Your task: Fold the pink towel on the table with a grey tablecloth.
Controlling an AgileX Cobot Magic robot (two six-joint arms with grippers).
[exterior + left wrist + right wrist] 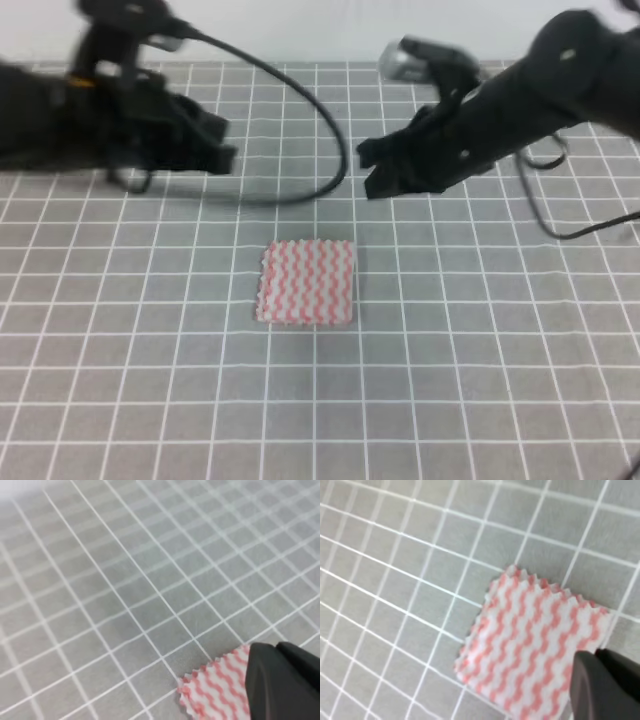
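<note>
You are looking down on a grey gridded surface (480, 400) with the pink towel (306, 283) lying flat near its middle, a small square of pink-and-white wavy stripes with jagged edges, touching neither arm. The left gripper (222, 145) hangs at the upper left and the right gripper (372, 168) at the upper right, both above and beyond the towel's far edge, well apart from it. The right jaws look parted; the left jaws are too blurred and dark for you to tell whether they are released or clenched. The risk from here, as a judgement, is that the cloth is thin and lies tight to the tablecloth: a jaw that comes down short of an edge may pinch the grey cloth with it, or slide the towel instead of lifting a corner, and if the two arms take unequal corners the fold will come out skewed. A black cable (320, 120) loops across the surface behind the towel and could drag if the left arm swings. Each wrist view shows only one dark fingertip at the lower right corner and cuts off part of the towel, so neither confirms jaw gap or height above the cloth.
</note>
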